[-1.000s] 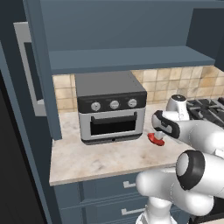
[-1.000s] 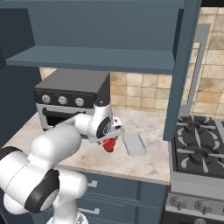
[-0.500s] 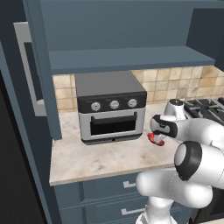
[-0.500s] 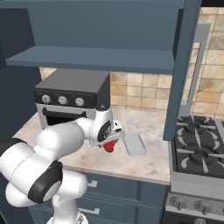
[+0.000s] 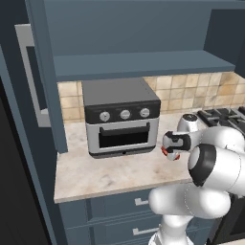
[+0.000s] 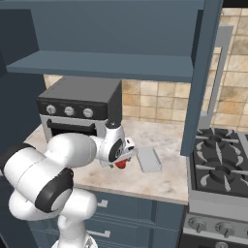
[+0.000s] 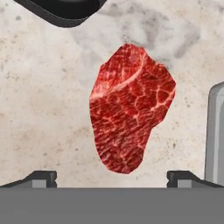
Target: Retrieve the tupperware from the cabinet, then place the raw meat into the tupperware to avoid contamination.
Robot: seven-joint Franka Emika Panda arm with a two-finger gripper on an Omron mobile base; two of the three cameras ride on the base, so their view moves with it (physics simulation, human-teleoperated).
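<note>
We see our claw (image 7: 112,177) hanging directly above the raw meat (image 7: 130,111), a glossy red marbled lump lying flat on the pale speckled stone table (image 7: 39,109); the two dark fingertips (image 7: 40,178) stand wide apart, one on each side of the lump's lower end, and neither touches it. From the right base camera the meat (image 6: 121,163) peeks out red beneath the white hand, and just beside it, toward the stove, lies the tupperware (image 6: 149,159), a shallow pale translucent grey plastic container resting on the table (image 6: 160,181) and standing empty. In the hand camera its grey wall (image 7: 215,131) rises at the right edge, close to the meat but apart from it. From the left base camera we make out the red lump (image 5: 169,154) under the hand, in front of the large grey toaster oven (image 5: 121,116) with its three knobs. Above the oven the dark blue-grey wall cabinet (image 6: 106,65) is open, its panelled door (image 6: 197,77) with a long silver bar handle swung out on the stove side.
</note>
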